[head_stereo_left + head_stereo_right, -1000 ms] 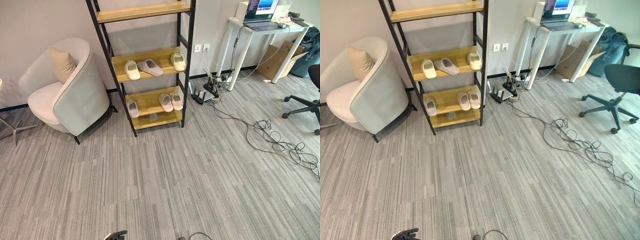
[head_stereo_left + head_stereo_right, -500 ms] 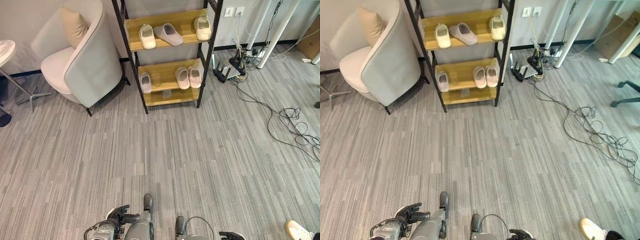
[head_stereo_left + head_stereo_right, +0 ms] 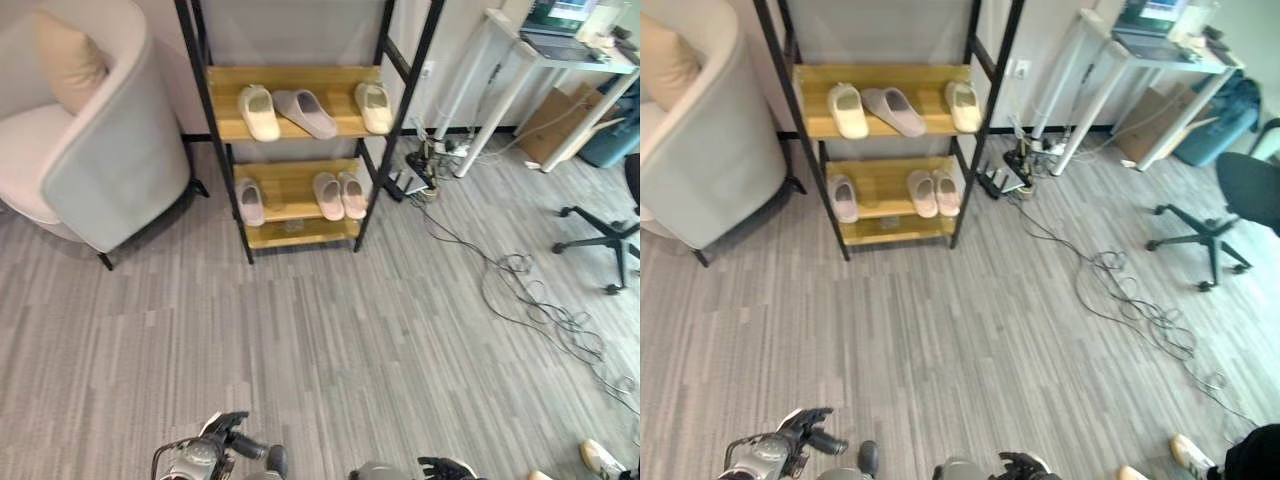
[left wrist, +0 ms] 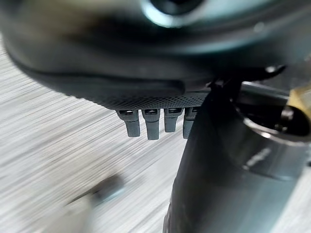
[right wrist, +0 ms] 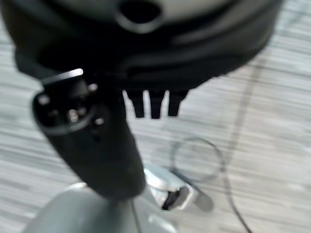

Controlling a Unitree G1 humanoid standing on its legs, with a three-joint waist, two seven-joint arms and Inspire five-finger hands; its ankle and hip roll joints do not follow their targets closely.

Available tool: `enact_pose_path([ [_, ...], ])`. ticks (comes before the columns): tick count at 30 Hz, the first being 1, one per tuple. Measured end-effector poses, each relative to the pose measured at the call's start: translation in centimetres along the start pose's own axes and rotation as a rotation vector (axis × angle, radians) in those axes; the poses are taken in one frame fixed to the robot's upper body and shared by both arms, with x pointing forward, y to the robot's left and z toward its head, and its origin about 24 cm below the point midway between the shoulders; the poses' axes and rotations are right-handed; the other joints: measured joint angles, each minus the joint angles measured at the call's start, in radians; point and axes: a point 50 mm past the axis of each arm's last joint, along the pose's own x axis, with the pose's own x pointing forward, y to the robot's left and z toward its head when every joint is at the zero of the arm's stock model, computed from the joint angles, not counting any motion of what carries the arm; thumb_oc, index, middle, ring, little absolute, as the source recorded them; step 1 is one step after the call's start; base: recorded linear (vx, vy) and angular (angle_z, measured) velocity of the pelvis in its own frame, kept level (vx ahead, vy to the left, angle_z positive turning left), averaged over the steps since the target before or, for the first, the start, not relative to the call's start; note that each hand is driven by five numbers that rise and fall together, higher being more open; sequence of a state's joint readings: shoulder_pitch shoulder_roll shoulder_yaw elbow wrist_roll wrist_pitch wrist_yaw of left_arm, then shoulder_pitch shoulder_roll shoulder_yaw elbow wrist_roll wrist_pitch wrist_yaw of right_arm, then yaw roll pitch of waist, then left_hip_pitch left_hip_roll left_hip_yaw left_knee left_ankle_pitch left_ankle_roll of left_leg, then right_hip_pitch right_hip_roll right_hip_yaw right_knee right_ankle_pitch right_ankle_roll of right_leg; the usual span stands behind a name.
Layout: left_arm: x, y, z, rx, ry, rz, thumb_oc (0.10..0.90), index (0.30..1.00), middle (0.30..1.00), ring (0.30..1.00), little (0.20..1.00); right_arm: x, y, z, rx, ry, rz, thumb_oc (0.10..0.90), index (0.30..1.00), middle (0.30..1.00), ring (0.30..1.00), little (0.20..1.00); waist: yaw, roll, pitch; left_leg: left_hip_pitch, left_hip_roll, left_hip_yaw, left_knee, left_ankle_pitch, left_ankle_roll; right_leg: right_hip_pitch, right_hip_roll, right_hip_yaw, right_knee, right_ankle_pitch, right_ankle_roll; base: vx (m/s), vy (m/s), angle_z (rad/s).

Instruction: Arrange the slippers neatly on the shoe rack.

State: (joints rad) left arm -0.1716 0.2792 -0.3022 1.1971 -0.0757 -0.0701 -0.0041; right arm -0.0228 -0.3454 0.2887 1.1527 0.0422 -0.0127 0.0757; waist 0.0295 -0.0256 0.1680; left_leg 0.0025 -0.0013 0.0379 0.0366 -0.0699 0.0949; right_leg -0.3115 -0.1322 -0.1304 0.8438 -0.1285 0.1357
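Wooden shoe rack (image 3: 300, 232) ahead holds six slippers (image 3: 305, 112) (one grey, lying askew); your left hand (image 3: 222, 437) and right hand (image 3: 440, 467) hang low, fingers straight and empty, so walk closer before reaching.

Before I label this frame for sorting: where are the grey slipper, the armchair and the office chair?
grey slipper (image 3: 307, 112), left eye view, its upper.
armchair (image 3: 115, 185), left eye view, its outer back.
office chair (image 3: 1252, 190), right eye view, its seat.
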Motion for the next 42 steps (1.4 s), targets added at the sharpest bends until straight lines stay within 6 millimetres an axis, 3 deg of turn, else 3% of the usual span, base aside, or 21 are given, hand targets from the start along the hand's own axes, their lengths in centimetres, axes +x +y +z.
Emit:
enact_pose_path([
  [2, 0.1, 0.3, 0.1, 0.003, 0.015, 0.009, 0.8, 0.9, 0.9, 0.9, 0.9, 0.1, -0.1, 0.8, 0.002, -0.019, -0.003, 0.8, 0.9, 0.9, 0.9, 0.9, -0.026, -0.007, 0.014, 0.024, -0.01, -0.02, -0.01, -0.022, 0.01, -0.063, -0.008, -0.002, -0.138, -0.036, -0.026, 0.57, -0.047, 0.23],
  [3, 0.2, 0.0, -0.2, 0.024, 0.048, 0.006, 0.8, 0.9, 0.9, 0.9, 0.9, 0.2, 0.0, 1.1, 0.0, -0.027, 0.0, 0.8, 0.9, 0.9, 0.9, 0.9, -0.052, 0.011, 0.032, 0.035, 0.014, -0.052, -0.002, -0.051, -0.005, -0.082, 0.052, 0.033, -0.302, -0.054, -0.048, 0.36, -0.058, 0.45],
  [5, 0.1, -0.5, -1.2, 0.038, 0.093, 0.003, 0.8, 0.9, 0.9, 0.9, 0.9, 0.2, 1.1, 0.5, -0.004, -0.009, 0.03, 0.8, 0.9, 0.9, 0.9, 0.9, -0.088, 0.032, 0.051, 0.072, 0.03, -0.106, -0.004, -0.075, -0.014, -0.103, 0.104, 0.095, -0.511, 0.006, -0.048, 0.53, -0.088, 0.73],
  [6, -0.1, -0.9, -2.0, 0.04, 0.128, -0.006, 0.8, 0.9, 0.9, 0.9, 0.9, 0.2, 2.0, 0.2, -0.007, 0.008, 0.053, 0.8, 0.9, 0.9, 0.9, 0.9, -0.104, 0.027, 0.051, 0.093, 0.026, -0.121, -0.004, -0.081, -0.029, -0.088, 0.111, 0.143, -0.652, 0.059, -0.015, 0.46, -0.086, 0.82],
  [8, -0.3, -1.5, -3.0, 0.05, 0.153, -0.023, 0.8, 0.9, 0.9, 0.9, 0.9, 0.0, 3.5, -1.4, 0.009, 0.053, 0.094, 0.8, 0.9, 0.9, 0.9, 0.9, -0.122, 0.01, 0.046, 0.126, 0.017, -0.167, -0.021, -0.105, -0.048, -0.083, 0.089, 0.164, -0.739, 0.113, -0.014, 0.37, -0.135, 0.98],
  [9, -0.6, -2.5, -3.9, 0.055, 0.18, -0.047, 0.8, 0.9, 0.9, 0.9, 0.9, -0.1, 4.3, -2.3, 0.019, 0.092, 0.112, 0.8, 0.9, 0.9, 0.9, 0.9, -0.13, 0.035, 0.045, 0.155, 0.054, -0.211, -0.042, -0.116, -0.063, -0.066, 0.112, 0.157, -0.715, 0.209, -0.03, 0.4, -0.214, 1.05],
  [12, -1.1, -3.4, -5.3, 0.009, 0.216, -0.067, 0.8, 0.9, 0.9, 0.9, 0.9, -0.1, 3.2, -2.8, 0.025, 0.131, 0.095, 0.8, 0.9, 0.9, 0.9, 0.9, -0.124, 0.04, 0.033, 0.168, 0.087, -0.221, 0.006, -0.047, -0.155, -0.031, 0.136, 0.124, -0.657, 0.196, -0.1, 0.37, -0.244, 0.74],
  [14, -1.3, -3.1, -5.7, -0.034, 0.214, -0.047, 0.8, 0.9, 0.9, 0.9, 0.9, -0.1, 2.9, -2.6, 0.049, 0.111, 0.081, 0.8, 0.9, 0.9, 0.9, 0.9, -0.104, 0.023, 0.016, 0.128, 0.091, -0.228, 0.152, -0.013, -0.206, 0.041, 0.143, 0.086, -0.679, 0.167, -0.15, 0.18, -0.212, 0.54],
  [17, -0.8, -2.0, -4.2, -0.08, 0.146, -0.009, 0.8, 0.9, 0.9, 0.9, 0.9, -0.1, 2.4, -2.3, 0.018, 0.094, 0.075, 0.8, 0.9, 0.9, 0.9, 0.9, -0.066, -0.023, -0.003, -0.063, 0.049, -0.228, 0.549, 0.035, -0.288, 0.134, 0.131, 0.068, -0.761, 0.184, -0.204, 0.14, -0.226, 0.28],
  [18, -0.5, -2.1, -3.2, -0.075, 0.115, -0.012, 0.8, 0.9, 0.9, 0.9, 0.9, -0.1, 1.6, -2.0, 0.019, 0.086, 0.056, 0.8, 0.9, 0.9, 0.9, 0.9, -0.065, -0.023, -0.003, -0.158, 0.041, -0.205, 0.721, 0.073, -0.266, 0.166, 0.138, 0.055, -0.778, 0.176, -0.225, 0.16, -0.124, 0.09],
  [21, -0.3, -1.8, -2.3, -0.089, 0.089, -0.002, 0.8, 0.9, 0.9, 0.9, 0.9, 0.3, 1.1, -0.1, 0.029, 0.025, 0.037, 0.8, 0.9, 0.9, 0.9, 0.9, -0.071, -0.036, 0.003, -0.233, 0.05, -0.138, 0.799, 0.069, -0.238, 0.24, 0.143, 0.05, -0.818, 0.154, -0.259, 0.15, -0.075, 0.06],
  [24, -0.1, -1.7, -1.6, -0.091, 0.061, -0.003, 0.8, 0.9, 0.9, 0.9, 0.9, 0.4, 1.3, 0.7, 0.036, -0.011, 0.036, 0.8, 0.9, 0.9, 0.9, 0.9, -0.07, -0.05, 0.003, -0.277, 0.089, -0.08, 0.674, 0.056, -0.22, 0.304, 0.153, 0.038, -0.87, 0.147, -0.265, 0.36, 0.001, 0.13],
  [25, -0.1, -1.7, -1.5, -0.087, 0.064, -0.003, 0.8, 0.9, 0.9, 0.9, 0.9, 0.4, 1.4, 0.6, 0.039, -0.003, 0.039, 0.8, 0.9, 0.9, 0.9, 0.9, -0.068, -0.053, 0.003, -0.265, 0.112, -0.032, 0.524, 0.051, -0.212, 0.352, 0.158, 0.037, -0.925, 0.142, -0.266, 0.34, 0.071, 0.4],
  [28, -0.1, -1.8, -1.4, -0.088, 0.057, -0.006, 0.8, 0.9, 0.9, 0.9, 0.9, 0.4, 1.1, 0.2, 0.039, 0.019, 0.032, 0.8, 0.9, 0.9, 0.9, 0.9, -0.036, -0.032, 0.012, -0.247, 0.121, 0.003, -0.086, 0.129, -0.225, 0.398, 0.181, 0.019, -0.937, 0.117, -0.211, 0.34, 0.095, 0.27],
  [29, -0.1, -1.5, -1.3, -0.107, 0.056, 0.002, 0.8, 0.9, 0.9, 0.9, 0.9, 0.5, 1.0, 0.8, 0.036, 0.005, 0.028, 0.8, 0.9, 0.9, 0.9, 0.9, -0.026, -0.018, 0.023, -0.278, 0.121, -0.008, -0.134, 0.171, -0.228, 0.439, 0.192, 0.01, -0.937, 0.094, -0.19, 0.4, 0.164, -0.04],
  [32, -0.3, -2.2, -2.2, -0.121, 0.075, -0.012, 0.8, 0.9, 0.9, 0.9, 0.9, 0.5, 1.1, 0.7, 0.017, 0.008, 0.033, 0.8, 0.9, 0.9, 0.9, 0.9, 0.002, -0.01, -0.01, -0.281, 0.078, -0.019, -0.131, 0.203, -0.214, 0.543, 0.189, 0.051, -0.944, -0.009, -0.197, 0.35, 0.252, -0.41],
  [33, -0.6, -2.1, -3.3, -0.156, 0.115, 0.003, 0.8, 0.9, 0.9, 0.9, 0.9, 0.3, 1.7, -0.2, -0.01, 0.023, 0.046, 0.8, 0.9, 0.9, 0.9, 0.9, 0.004, -0.014, -0.042, -0.238, 0.047, -0.022, -0.091, 0.26, -0.116, 0.591, 0.16, 0.084, -0.926, -0.041, -0.146, 0.22, 0.248, -0.89],
  [34, -0.6, -1.9, -3.7, -0.152, 0.135, 0.01, 0.8, 0.9, 0.9, 0.9, 0.9, 0.3, 2.1, -0.4, -0.018, 0.028, 0.057, 0.8, 0.9, 0.9, 0.9, 0.9, 0.0, -0.025, -0.045, -0.214, 0.032, -0.017, -0.09, 0.335, -0.096, 0.595, 0.144, 0.092, -0.891, -0.057, -0.119, 0.21, 0.242, -0.48],
  [36, -0.8, -1.1, -4.4, -0.073, 0.164, 0.013, 0.8, 0.9, 0.9, 0.9, 0.9, 0.2, 3.4, -1.1, 0.013, 0.05, 0.087, 0.8, 0.9, 0.9, 0.9, 0.9, -0.02, -0.062, -0.062, -0.142, -0.017, -0.008, -0.116, 0.278, -0.024, 0.538, 0.076, 0.112, -0.724, -0.111, -0.023, 0.2, 0.255, -0.07],
  [38, -0.8, -0.8, -4.5, -0.071, 0.185, 0.018, 0.8, 0.9, 0.9, 0.9, 0.9, 0.3, 3.4, -0.8, 0.022, 0.043, 0.086, 0.8, 0.9, 0.9, 0.9, 0.9, -0.016, -0.07, -0.067, -0.106, -0.037, 0.011, -0.116, 0.243, 0.0, 0.499, 0.051, 0.118, -0.692, -0.104, 0.012, 0.09, 0.225, -0.15],
  [42, -0.8, 0.2, -4.3, -0.029, 0.178, 0.036, 0.8, 0.9, 0.9, 0.9, 0.9, 0.5, 2.9, 1.1, 0.026, -0.025, 0.075, 0.8, 0.9, 0.9, 0.9, 0.9, -0.019, -0.044, -0.059, -0.049, -0.044, -0.008, -0.111, 0.203, 0.02, 0.341, 0.038, 0.12, -0.374, -0.121, 0.041, 0.06, 0.143, 0.06],
])
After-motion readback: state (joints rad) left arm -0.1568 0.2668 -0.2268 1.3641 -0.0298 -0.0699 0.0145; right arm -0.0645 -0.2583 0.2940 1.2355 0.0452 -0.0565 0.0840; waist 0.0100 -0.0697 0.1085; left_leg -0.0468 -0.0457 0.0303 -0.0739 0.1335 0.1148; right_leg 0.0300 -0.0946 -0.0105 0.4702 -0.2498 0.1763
